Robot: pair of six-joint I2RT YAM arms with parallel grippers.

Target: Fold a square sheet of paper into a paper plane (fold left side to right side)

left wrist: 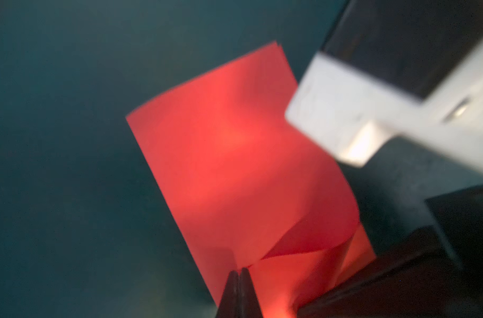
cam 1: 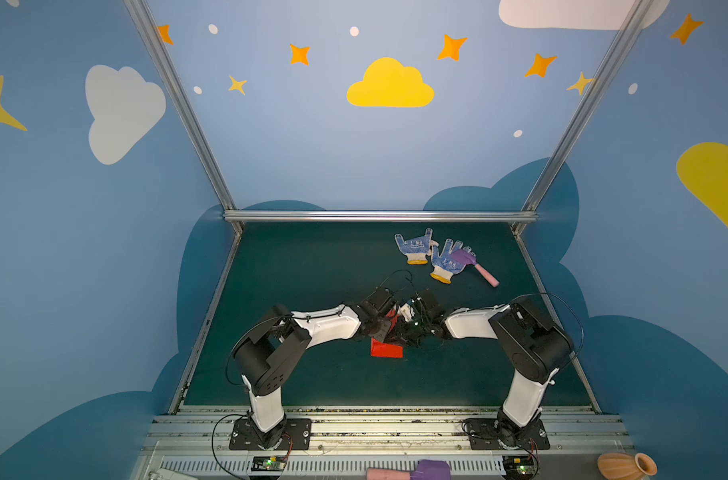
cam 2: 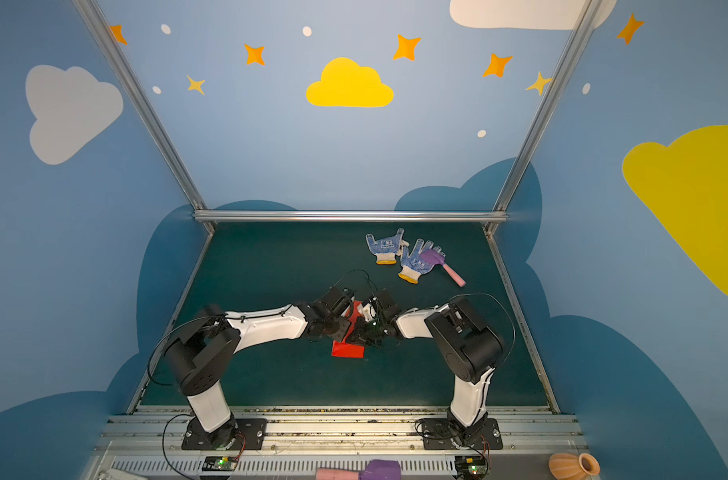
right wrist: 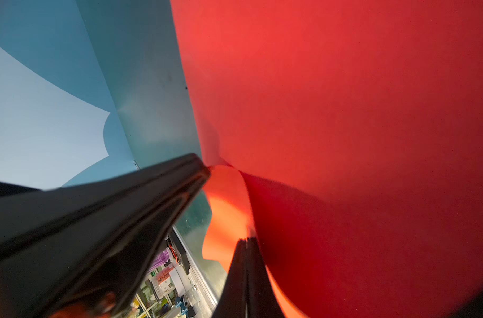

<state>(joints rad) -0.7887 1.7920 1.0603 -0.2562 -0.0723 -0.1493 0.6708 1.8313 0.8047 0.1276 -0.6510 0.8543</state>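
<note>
Dark green tabletop [cam 1: 312, 270] inside a blue booth with cloud and star decals; aluminium rails ran along its far, left and right edges.

Red paper [cam 1: 386, 349] sat near the tabletop's middle, slightly toward the front edge, and showed as a narrow rectangle in both top views [cam 2: 347, 350]. Both wrists crowded over its far end. The left wrist view showed two layers, with the top layer bowed and one corner curling. I couldn't tell whether the near edge touched the mat.

Left gripper [left wrist: 239, 272]: jaws pressed together, pinching the paper's edge. Right gripper [right wrist: 247, 242]: the same, tips closed on a paper edge. The left gripper's tip sat just beside it, further along that edge.

Room: bare mat ran from the paper to the left edge and the front edge, between the two arm bases. Two dotted gloves [cam 1: 414, 248] lay toward the far right corner, with a purple-and-pink toy shovel [cam 1: 476, 266] resting on one of them, all well apart from the paper. The right arm's elbow stood close to the right edge.
</note>
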